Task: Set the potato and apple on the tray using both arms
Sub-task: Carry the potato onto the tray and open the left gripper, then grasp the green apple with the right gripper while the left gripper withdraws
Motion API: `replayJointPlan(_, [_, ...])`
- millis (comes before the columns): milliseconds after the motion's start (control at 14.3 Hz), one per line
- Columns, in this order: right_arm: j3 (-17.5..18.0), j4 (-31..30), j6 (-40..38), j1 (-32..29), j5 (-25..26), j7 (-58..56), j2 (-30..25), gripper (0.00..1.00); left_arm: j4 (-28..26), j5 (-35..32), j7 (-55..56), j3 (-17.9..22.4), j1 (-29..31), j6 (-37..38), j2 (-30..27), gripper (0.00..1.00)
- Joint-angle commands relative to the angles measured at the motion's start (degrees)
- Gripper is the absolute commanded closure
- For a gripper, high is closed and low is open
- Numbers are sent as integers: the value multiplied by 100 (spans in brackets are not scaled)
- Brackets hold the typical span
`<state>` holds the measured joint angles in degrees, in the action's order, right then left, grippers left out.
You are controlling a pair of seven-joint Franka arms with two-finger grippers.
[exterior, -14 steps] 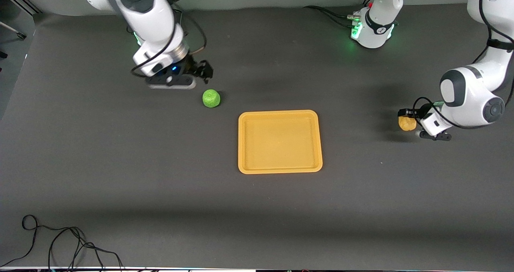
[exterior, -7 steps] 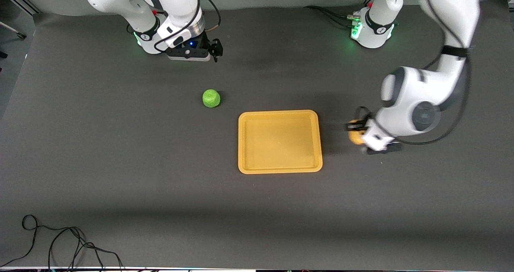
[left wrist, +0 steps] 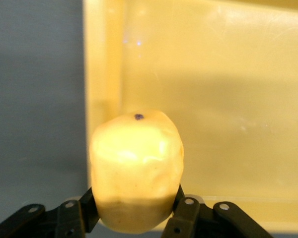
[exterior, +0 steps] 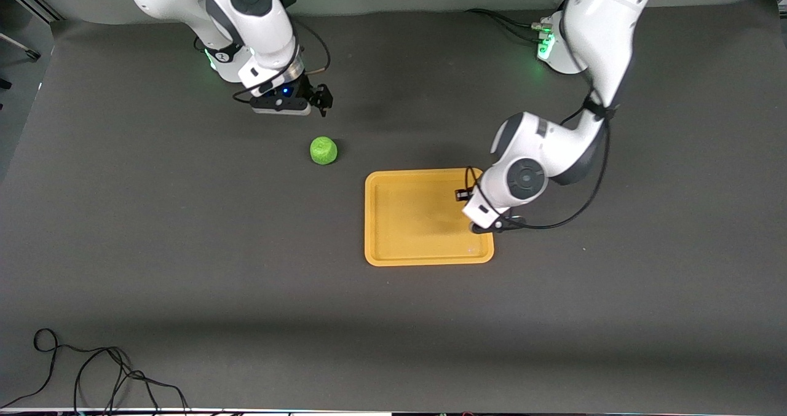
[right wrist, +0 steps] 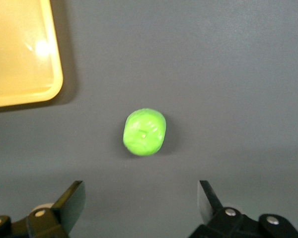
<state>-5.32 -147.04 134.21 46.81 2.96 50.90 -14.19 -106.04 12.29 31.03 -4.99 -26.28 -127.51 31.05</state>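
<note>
Pinching the potato (left wrist: 136, 173) over the tray (exterior: 381, 219) edge, left gripper (left wrist: 134, 218) looks set to drop it in, while right gripper (right wrist: 139, 206), spread wide, hangs above the apple (exterior: 323, 150) on the table, prob. lining up a grab.

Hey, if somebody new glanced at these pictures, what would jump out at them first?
Probably the left gripper clamping the potato over the edge of the yellow tray at mid-table. Next, the bright green apple alone on the dark table, farther from the front camera than the tray, with the right gripper open above it.
</note>
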Motion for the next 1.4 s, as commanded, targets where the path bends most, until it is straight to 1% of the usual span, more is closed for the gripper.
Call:
replayJointPlan(0, [-48,-211,814,12,91,25,388,0,145,10,202,130,-158,-230,208,75])
replayJointPlan(70, [-48,-298,1218,12,91,51,661,0,154,-8,263,130,-166,-231,260,61])
replayJointPlan(140, [-39,-325,1596,21,91,86,933,0,145,-51,281,130,-166,-222,270,39])
replayJointPlan(210, [-39,-326,1817,47,91,87,1162,0,145,-60,281,130,-175,-222,296,12])
replayJointPlan(280, [-39,-326,2063,48,91,95,1382,0,163,-69,281,130,-167,-222,287,2])
replayJointPlan(420, [-48,-326,2477,48,91,95,1778,0,241,-60,290,130,-123,-108,217,1])
replayJointPlan(490, [-48,-326,2618,48,91,87,1910,0,286,-60,307,147,-96,-73,95,0])
replayJointPlan(559, [-48,-326,2680,48,91,87,2016,0,286,-60,299,165,-61,6,-106,1])
replayJointPlan(629, [-48,-326,2716,48,82,87,2095,0,329,-52,299,182,35,259,-352,1])
replayJointPlan(699, [-48,-317,2751,48,90,87,2200,0,452,-52,290,174,192,644,-615,1])
replayJointPlan(839, [-48,-308,2935,48,82,87,2411,0,759,-78,115,174,666,1697,-1047,1])
replayJointPlan(909, [-39,-299,2988,48,82,87,2491,0,795,-95,-147,191,938,2094,-1249,1])
replayJointPlan(979, [-48,-282,2997,48,82,87,2518,20,770,-217,-428,191,1237,2299,-1477,1])
replayJointPlan(1049, [-39,-273,2989,56,82,87,2518,45,700,-462,-666,191,1570,2405,-1688,1])
replayJointPlan(1119, [-48,-264,2988,48,82,87,2509,53,603,-813,-833,191,1748,2458,-1838,0])
replayJointPlan(1189, [-48,-221,2971,39,82,78,2483,53,472,-1286,-948,200,1802,2450,-1962,0])
replayJointPlan(1259, [-48,-133,2901,39,82,69,2413,53,418,-1535,-1263,226,2011,2459,-2093,0])
replayJointPlan(1329, [-57,-97,2770,30,82,60,2256,53,409,-1537,-1840,226,2283,2494,-2199,0])
